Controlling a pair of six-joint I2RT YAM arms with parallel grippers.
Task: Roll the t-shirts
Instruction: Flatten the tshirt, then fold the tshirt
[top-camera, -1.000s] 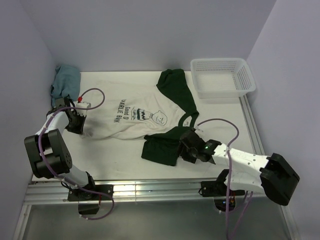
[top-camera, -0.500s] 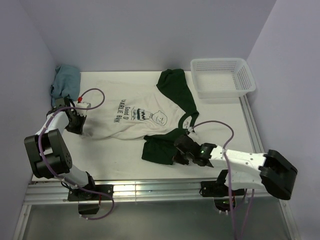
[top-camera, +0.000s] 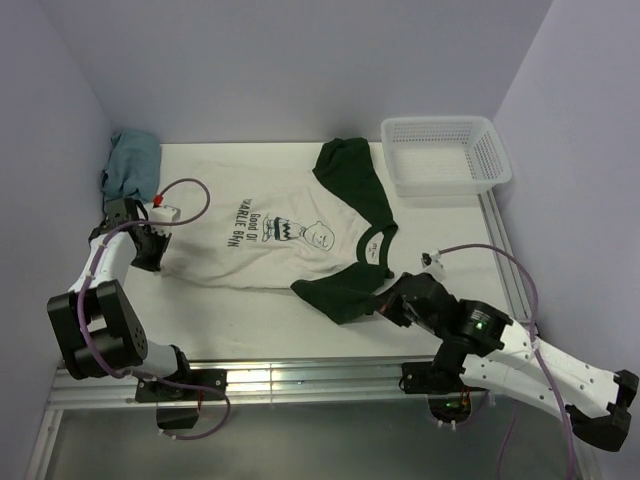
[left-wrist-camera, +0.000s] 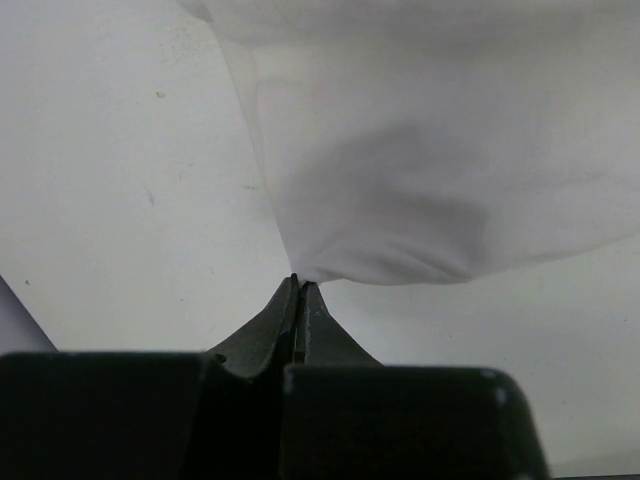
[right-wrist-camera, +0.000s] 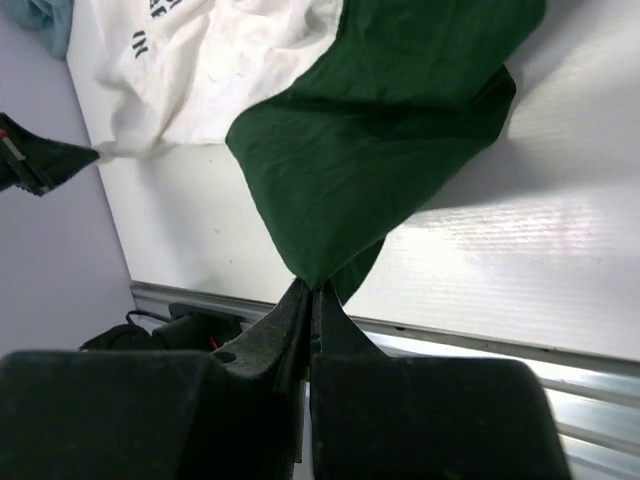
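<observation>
Since a second ago the right arm has swung back toward the near right corner. The near sleeve (top-camera: 345, 290) of the t-shirt (top-camera: 265, 235), bunched into a dark block then, is now drawn out to a point toward the right gripper (top-camera: 388, 305). That gripper's jaws are pressed together on the sleeve's tip, as the right wrist view shows plainly. The left gripper (top-camera: 150, 250) has barely shifted. It pinches the cream hem corner at the shirt's left end, and the cloth fans out from its closed tips.

The shirt lies on the counter (top-camera: 250, 325), except for its raised near edge, with its long axis running left to right: hem at the left, neckband (top-camera: 376, 242) at the right, and one gripper at each end of the near edge. That edge looks ready to be stretched or folded in before rolling. The cream body is somewhat rumpled, with the dark print (top-camera: 275, 228) facing up. The far sleeve (top-camera: 348, 170) lies crumpled near the mesh basket (top-camera: 445, 155).
</observation>
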